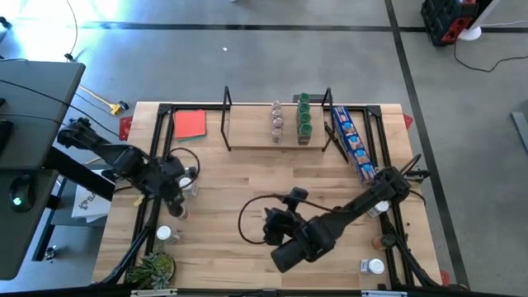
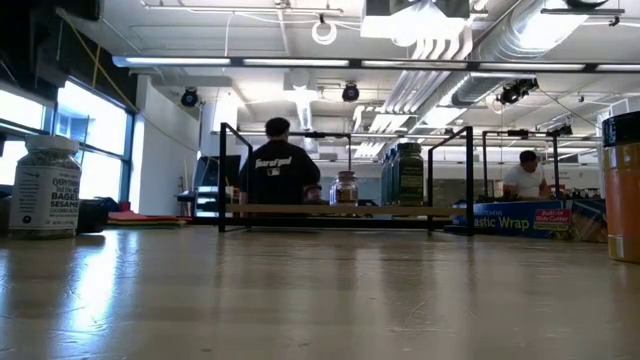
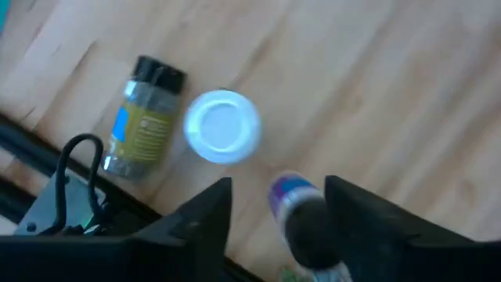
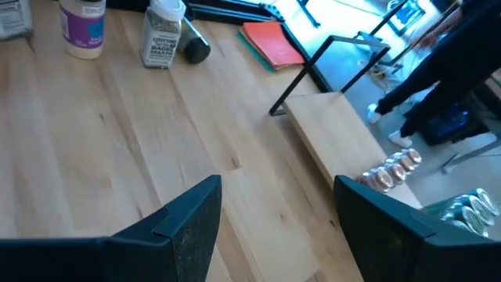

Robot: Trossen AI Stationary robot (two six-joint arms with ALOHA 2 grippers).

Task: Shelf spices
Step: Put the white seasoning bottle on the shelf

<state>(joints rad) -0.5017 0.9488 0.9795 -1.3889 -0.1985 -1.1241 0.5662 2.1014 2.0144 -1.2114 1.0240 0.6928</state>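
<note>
Shelf (image 1: 256, 144): standing at the tabletop's (image 1: 247, 186) far edge, carrying two short rows of jars (image 1: 290, 120) right of its middle, one copper-capped, one green-capped.

Loose jars: a black-capped jar (image 3: 145, 117) lying on its side and a white-capped jar (image 3: 223, 125) standing upright, both near the left edge; further jars sitting at the front left (image 1: 165, 234) and front right (image 1: 374, 266).

Left pincer (image 1: 177, 196): hovering over the left-edge jars, fingers parting well above a dark-capped jar (image 3: 301, 223) without gripping it.

Right pincer (image 1: 276, 224): waiting over mid-tabletop, fingers standing apart, holding nothing.

Red card (image 1: 190, 124): lying left of the shelf. Blue package (image 1: 353, 142): lying right of it.
</note>
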